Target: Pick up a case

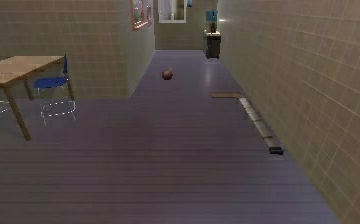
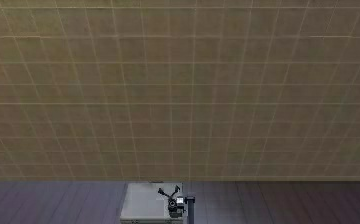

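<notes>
Dim, even indoor light, faint shadows

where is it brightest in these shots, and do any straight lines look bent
Forward view: brightest at the far doorway, the floor near the camera dim, and the side wall at its right leans only in the picture. Arm side view: the tiled wall is evenly lit; its upright tile lines fan outward toward the sides.

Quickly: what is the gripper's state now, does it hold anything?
Gripper: cannot be told whether it holds anything; a flat grey thing lies at its far end.
</notes>
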Controlling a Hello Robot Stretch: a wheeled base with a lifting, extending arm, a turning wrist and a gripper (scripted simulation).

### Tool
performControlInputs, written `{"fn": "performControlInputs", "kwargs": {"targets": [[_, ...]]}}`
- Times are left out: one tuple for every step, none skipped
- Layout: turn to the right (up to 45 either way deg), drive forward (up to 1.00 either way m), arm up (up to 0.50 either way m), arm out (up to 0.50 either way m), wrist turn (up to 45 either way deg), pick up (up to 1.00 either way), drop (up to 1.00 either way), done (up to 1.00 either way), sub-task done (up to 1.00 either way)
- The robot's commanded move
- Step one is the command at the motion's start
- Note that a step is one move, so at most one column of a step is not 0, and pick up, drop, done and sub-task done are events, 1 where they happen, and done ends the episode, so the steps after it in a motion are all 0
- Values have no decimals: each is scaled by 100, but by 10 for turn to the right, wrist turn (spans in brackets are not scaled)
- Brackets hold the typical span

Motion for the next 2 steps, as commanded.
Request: {"fn": "performControlInputs", "kwargs": {"targets": [[0,0,-30,0,0,0,0,0,0],[0,0,0,0,0,100,0,0,0]]}}
